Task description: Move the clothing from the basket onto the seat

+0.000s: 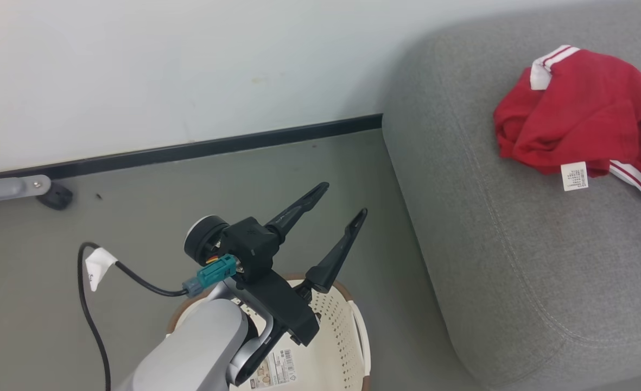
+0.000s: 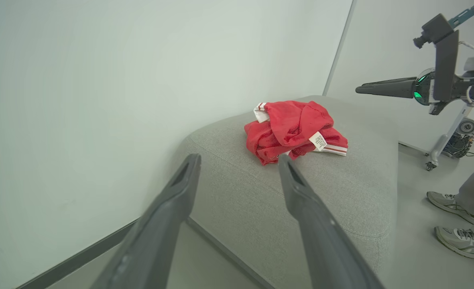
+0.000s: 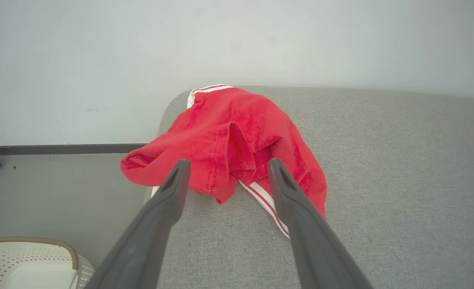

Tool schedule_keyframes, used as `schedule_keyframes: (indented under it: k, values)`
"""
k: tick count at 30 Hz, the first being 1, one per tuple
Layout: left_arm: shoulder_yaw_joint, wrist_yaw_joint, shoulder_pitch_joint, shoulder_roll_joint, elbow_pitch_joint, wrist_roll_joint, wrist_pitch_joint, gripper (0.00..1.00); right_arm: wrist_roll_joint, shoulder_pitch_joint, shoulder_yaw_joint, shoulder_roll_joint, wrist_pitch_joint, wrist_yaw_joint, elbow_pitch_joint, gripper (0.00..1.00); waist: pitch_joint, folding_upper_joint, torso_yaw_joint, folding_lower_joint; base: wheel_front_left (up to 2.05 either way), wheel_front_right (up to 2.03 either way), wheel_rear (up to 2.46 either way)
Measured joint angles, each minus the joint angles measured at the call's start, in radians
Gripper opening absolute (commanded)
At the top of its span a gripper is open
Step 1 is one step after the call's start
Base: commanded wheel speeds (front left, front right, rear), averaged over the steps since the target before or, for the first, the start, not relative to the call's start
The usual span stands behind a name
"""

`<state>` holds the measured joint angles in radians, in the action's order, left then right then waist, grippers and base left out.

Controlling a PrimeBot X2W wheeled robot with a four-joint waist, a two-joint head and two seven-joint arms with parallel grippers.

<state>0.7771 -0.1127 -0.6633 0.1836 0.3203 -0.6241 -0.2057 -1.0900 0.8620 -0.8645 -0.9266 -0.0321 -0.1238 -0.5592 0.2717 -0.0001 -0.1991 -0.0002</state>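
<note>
- Clothing (image 1: pixel 581 114): red heap w/ white striped trim and a white label (image 1: pixel 574 176), lying on the seat (image 1: pixel 515 244), upper right of head view. Can't tell if it is one piece or two.
- Seat: grey sofa, fills right side of head view; its rounded end is beside the basket (image 1: pixel 342 336), not touching it.
- Basket: cream, perforated, brown rim, on the floor (image 1: pixel 298 174) at bottom centre of head view, partly hidden under the L forearm. Printed sticker (image 1: pixel 277 369) shows inside.
- Left gripper (image 1: pixel 344 200): above the basket, fingers spread wide, nothing between them, pointing to upper right of frame.
- L wrist view: left gripper (image 2: pixel 239 158) wide apart, clothing (image 2: pixel 295 130) beyond the tips on the seat (image 2: pixel 341 188), no contact.
- Right gripper (image 3: pixel 228 162): wide apart, holding nothing, aimed at clothing (image 3: pixel 228 132); whether the tips touch the cloth, can't tell. Basket corner (image 3: pixel 20 257) at lower left of that view.
- Right gripper (image 2: pixel 361 89) also seen side-on, upper right of L wrist view, above the seat's far side.
- Person's shoes (image 2: pixel 449 204) on the floor, right edge of L wrist view.
- Black cable (image 1: pixel 97 266) w/ white tag attached to the L wrist, lower left of head view.
</note>
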Motion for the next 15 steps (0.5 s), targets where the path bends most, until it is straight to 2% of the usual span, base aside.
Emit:
schedule_keyframes:
  k: [15]
  values:
    - [-0.056, 0.051, 0.096, 0.026, 0.000, -0.016, -0.026, 1.00, -0.010, -0.104, 0.001, -0.015, 0.158, 0.000, 0.095, 1.00, -0.084, 0.0000, 0.110, 0.0002, 0.00, 0.00, 0.00]
